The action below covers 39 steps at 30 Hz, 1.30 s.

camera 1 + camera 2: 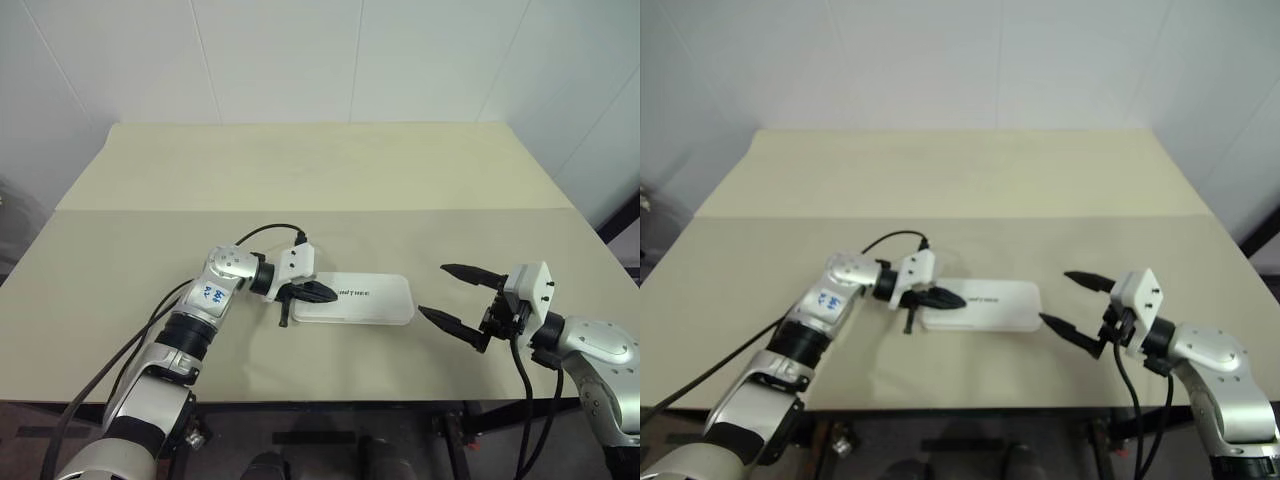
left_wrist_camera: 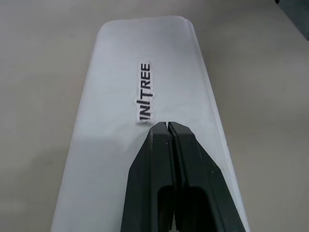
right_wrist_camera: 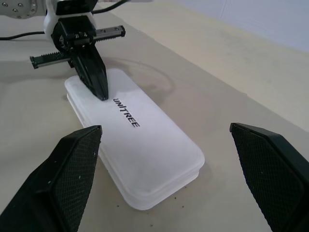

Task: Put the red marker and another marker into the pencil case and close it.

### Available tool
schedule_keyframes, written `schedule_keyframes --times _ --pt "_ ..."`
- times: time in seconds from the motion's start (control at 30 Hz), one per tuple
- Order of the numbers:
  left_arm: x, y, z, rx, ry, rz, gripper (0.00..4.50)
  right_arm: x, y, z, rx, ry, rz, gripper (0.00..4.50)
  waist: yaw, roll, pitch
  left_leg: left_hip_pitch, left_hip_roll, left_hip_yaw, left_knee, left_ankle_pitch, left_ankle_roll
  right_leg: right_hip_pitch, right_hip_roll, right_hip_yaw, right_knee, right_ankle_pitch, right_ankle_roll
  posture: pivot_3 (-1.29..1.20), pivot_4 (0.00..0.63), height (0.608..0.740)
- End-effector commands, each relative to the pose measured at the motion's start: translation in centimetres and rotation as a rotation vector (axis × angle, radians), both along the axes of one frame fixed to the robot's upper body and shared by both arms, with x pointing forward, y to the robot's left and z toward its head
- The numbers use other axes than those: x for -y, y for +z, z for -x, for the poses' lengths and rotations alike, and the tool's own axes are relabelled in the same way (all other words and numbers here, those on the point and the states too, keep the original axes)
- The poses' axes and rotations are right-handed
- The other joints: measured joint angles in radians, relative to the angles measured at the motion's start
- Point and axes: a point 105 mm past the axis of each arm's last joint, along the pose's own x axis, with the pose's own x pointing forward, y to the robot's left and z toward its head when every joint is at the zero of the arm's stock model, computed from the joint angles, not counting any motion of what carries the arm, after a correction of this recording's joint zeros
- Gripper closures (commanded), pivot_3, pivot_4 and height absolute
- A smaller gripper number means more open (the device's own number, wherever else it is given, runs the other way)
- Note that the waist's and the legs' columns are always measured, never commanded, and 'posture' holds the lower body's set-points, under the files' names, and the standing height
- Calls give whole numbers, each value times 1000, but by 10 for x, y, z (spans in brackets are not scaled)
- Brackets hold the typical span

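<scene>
While we are looking down:
Left gripper (image 1: pixel 322 292): pinched together, pointing right, tips over pencil case (image 1: pixel 370 303), centre frame.
Right gripper (image 1: pixel 455 296): spread wide, empty, lower right.
Lettering (image 2: pixel 145 91): we are reading "UNITREE".

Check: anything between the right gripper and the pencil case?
Nothing: bare table between the open right gripper and the closed pencil case, per the left eye view.

Head stereo pair high above the bench (image 1: pixel 150 200) looking forward and down at the pencil case (image 1: pixel 365 300), left wrist camera close over its lid, right wrist camera low beside its end, all sharing the case
</scene>
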Motion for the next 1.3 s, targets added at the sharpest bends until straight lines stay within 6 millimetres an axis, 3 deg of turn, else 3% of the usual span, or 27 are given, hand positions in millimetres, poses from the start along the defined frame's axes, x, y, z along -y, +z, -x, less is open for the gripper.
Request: schedule_keyframes --times 0.03,0.17,0.3,0.57,0.8,0.93,1.23,1.3 --pt "1 -13 4 -31 5 -34 4461 1 9 -1 42 3 -12 0 0 0 0 0 0 0 0 0 0 0 0 0 0 0 0 0 150 740" --pt "-1 -10 3 -44 26 6 4461 0 9 -3 42 5 -12 0 0 0 0 0 0 0 0 0 0 0 0 0 0 0 0 0 150 740" --pt "-2 26 5 -72 26 240 4461 1 9 -4 42 10 -11 0 -1 0 0 0 0 0 -1 0 0 0 0 0 -1 0 0 0 150 740" --pt "-50 69 8 -77 105 469 4461 3 9 -7 33 27 1 0 -9 0 0 -1 1 0 -3 0 0 -3 0 0 -1 0 0 0 150 740" --pt "-85 77 28 -58 119 549 4461 2 10 -11 25 53 13 0 -9 0 0 -2 1 0 -3 -1 0 -3 0 -1 -3 0 0 0 150 740" --pt "-102 75 25 -53 235 600 3547 5 13 -13 27 59 20 0 -7 0 0 -2 1 0 -3 -1 0 -3 0 -1 -3 0 0 0 150 740" --pt "-121 58 34 -67 289 525 426 8 19 -16 31 83 48 0 -10 0 0 -2 1 0 -3 -1 0 -3 0 -1 -3 0 -1 0 150 740" --pt "-122 56 34 -60 295 516 17 9 21 -16 31 86 58 0 -10 1 0 -2 1 0 -3 -1 0 -3 0 -1 -3 0 -1 0 150 740"
